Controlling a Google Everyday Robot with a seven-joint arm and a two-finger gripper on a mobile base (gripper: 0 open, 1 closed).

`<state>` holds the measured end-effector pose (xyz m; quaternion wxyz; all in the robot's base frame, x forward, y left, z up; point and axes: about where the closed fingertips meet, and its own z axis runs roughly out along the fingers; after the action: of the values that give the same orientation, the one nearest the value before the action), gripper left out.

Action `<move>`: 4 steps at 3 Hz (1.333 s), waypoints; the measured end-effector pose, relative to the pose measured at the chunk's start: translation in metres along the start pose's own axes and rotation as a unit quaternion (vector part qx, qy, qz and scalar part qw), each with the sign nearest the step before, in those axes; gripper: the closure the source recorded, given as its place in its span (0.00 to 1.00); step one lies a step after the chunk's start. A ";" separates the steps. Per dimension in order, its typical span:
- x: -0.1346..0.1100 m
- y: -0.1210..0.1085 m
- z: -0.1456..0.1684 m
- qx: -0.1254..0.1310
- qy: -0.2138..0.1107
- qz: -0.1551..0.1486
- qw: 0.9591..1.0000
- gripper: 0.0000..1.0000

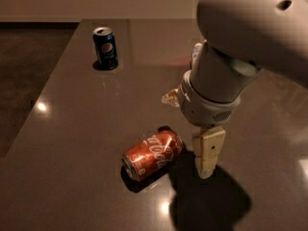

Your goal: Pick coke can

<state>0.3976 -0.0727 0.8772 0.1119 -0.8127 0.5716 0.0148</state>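
Observation:
The coke can (153,155) is red-orange with white script and lies on its side on the dark grey table (72,143), near the front middle, silver end toward the lower left. My gripper (207,154) hangs from the large grey arm just to the right of the can, low over the table and close to the can's upper right end, not touching it.
A dark blue Pepsi can (105,47) stands upright at the back left. A clear plastic bottle (196,51) lies behind my arm, mostly hidden. The table's left edge runs diagonally, with darker floor (24,71) beyond it.

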 end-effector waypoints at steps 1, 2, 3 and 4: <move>-0.024 0.006 0.012 0.013 -0.007 -0.030 0.999 0.00; -0.040 0.008 0.028 0.007 -0.007 -0.053 0.999 0.00; -0.045 0.004 0.041 -0.012 -0.001 -0.064 0.998 0.18; -0.045 -0.002 0.042 -0.024 0.005 -0.066 0.998 0.42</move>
<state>0.3881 -0.0223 0.8429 0.0907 -0.8510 0.5171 0.0173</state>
